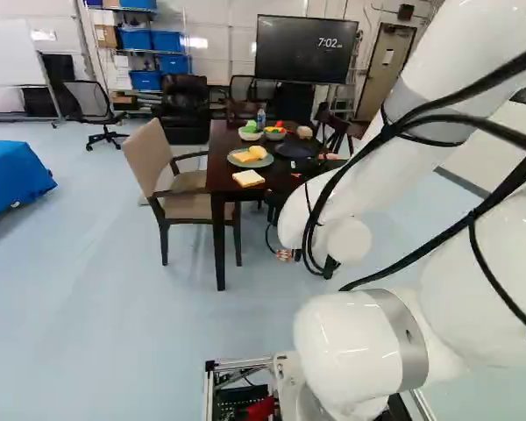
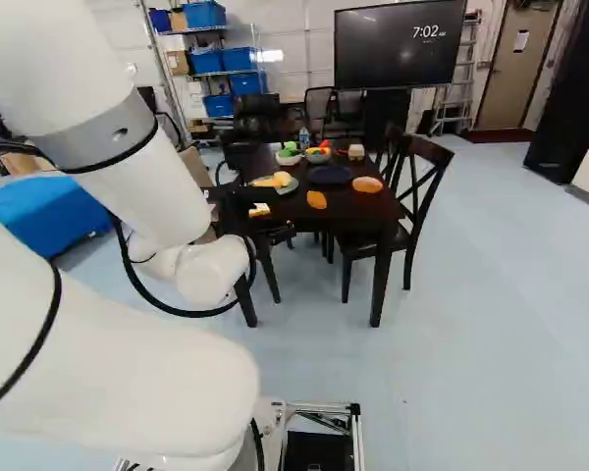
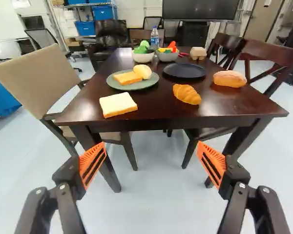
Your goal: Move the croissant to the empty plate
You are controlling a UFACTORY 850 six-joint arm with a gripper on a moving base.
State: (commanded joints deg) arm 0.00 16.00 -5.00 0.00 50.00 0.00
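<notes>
My gripper is short of the table's near edge in the right base view. The wrist view has the gripper wide open, nothing between its orange pads. Ahead of it, nearer the right-hand finger's side, the golden croissant lies on the dark tabletop; the right base view shows this croissant too. Beyond it is the empty dark plate, with a gap of bare table between them. In the left base view the arm covers the croissant's place.
The wooden table also carries a bread slice, a green plate holding bread and a roll, an oblong loaf, two bowls, a bottle and an egg carton. A beige chair and dark chairs flank it.
</notes>
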